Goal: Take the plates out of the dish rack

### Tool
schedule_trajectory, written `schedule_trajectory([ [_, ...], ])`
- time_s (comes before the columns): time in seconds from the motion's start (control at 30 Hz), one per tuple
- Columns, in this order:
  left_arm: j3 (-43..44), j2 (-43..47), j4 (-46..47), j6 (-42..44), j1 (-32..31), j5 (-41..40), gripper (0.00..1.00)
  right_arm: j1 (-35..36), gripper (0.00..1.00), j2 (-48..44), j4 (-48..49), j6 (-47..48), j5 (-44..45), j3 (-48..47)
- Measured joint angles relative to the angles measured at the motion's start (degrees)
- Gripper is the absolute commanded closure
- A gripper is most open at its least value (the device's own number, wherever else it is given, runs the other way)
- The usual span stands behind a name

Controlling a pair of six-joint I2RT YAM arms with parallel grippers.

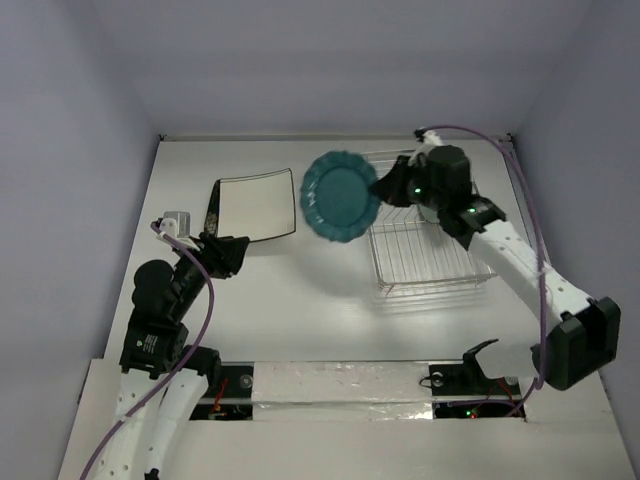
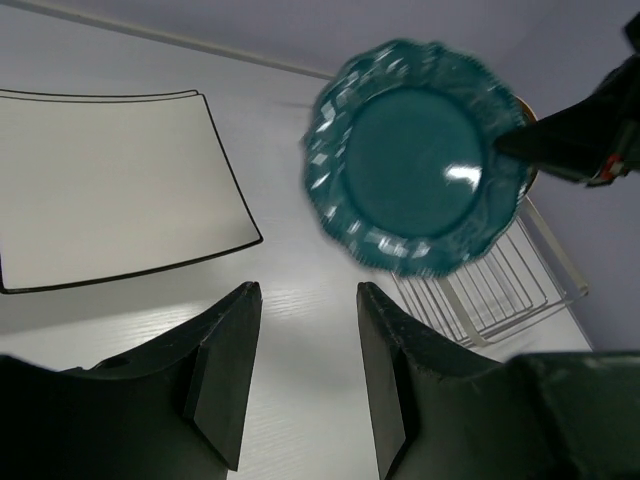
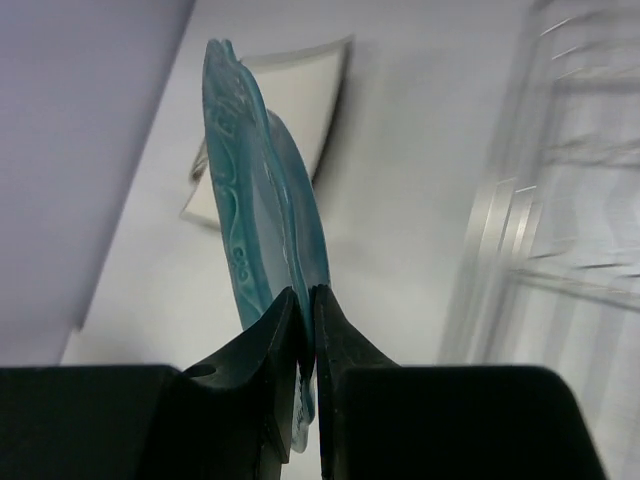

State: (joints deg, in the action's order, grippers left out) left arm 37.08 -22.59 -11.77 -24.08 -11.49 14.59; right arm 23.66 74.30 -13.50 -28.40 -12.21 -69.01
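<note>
My right gripper [image 1: 385, 190] [image 3: 305, 292] is shut on the rim of the round teal plate [image 1: 340, 197] [image 3: 250, 200]. It holds the plate face-up in the air, just left of the dish rack [image 1: 430, 255] [image 3: 560, 200]. In the left wrist view the teal plate [image 2: 420, 155] faces the camera, hanging in front of the rack [image 2: 500, 290]. The white square dark-rimmed plate [image 1: 255, 207] [image 2: 100, 185] lies flat on the table to the left. My left gripper [image 1: 228, 252] [image 2: 305, 290] stands open and empty over bare table, near that plate's front edge.
The wire rack is a silver basket on the right half of the table, under my right forearm [image 1: 510, 250]. Lavender walls close in the left, right and far sides. A taped strip [image 1: 340, 385] runs along the near edge between the arm bases.
</note>
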Motion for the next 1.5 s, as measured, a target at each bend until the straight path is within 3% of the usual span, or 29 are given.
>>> schedule_trajectory([
  [0.17,0.00,0.37,-0.02,0.00,0.50,-0.13,0.61,14.27,1.00,8.46,11.39,-7.74,-3.32,5.49],
  [0.3,0.00,0.96,0.00,0.00,0.70,-0.07,0.61,21.33,1.00,13.86,18.75,-13.55,-4.83,10.60],
  [0.6,0.00,0.96,0.00,0.00,0.70,-0.04,0.61,26.23,1.00,30.05,33.35,-22.51,-5.33,11.58],
  [0.77,0.00,0.96,0.00,0.00,0.72,-0.02,0.61,26.67,1.00,34.12,38.73,-26.34,-5.31,11.72],
  [0.83,0.00,0.96,0.00,0.00,0.72,-0.02,0.61,26.71,0.93,35.32,40.61,-27.19,-4.87,11.72],
  [0.87,0.00,0.96,0.00,0.00,0.72,-0.02,0.61,26.73,0.79,36.04,41.40,-27.58,-4.61,11.72],
  [0.97,0.00,0.96,-0.02,0.00,0.72,0.00,0.61,26.77,0.58,38.21,42.82,-28.89,-4.28,11.69],
  [1.13,0.02,0.96,0.00,0.00,0.72,0.02,0.61,27.02,0.41,40.59,41.92,-28.13,-3.48,11.10],
  [1.27,0.00,0.96,0.00,0.00,0.72,0.02,0.61,27.08,0.13,38.86,40.06,-26.14,-1.36,10.82],
  [1.43,0.00,0.96,0.00,0.00,0.72,0.02,0.61,27.10,0.08,30.73,29.75,-20.15,5.57,10.27],
  [1.5,0.00,0.96,0.00,0.00,0.72,0.02,0.61,27.10,0.18,25.79,23.89,-17.11,10.40,9.81],
])
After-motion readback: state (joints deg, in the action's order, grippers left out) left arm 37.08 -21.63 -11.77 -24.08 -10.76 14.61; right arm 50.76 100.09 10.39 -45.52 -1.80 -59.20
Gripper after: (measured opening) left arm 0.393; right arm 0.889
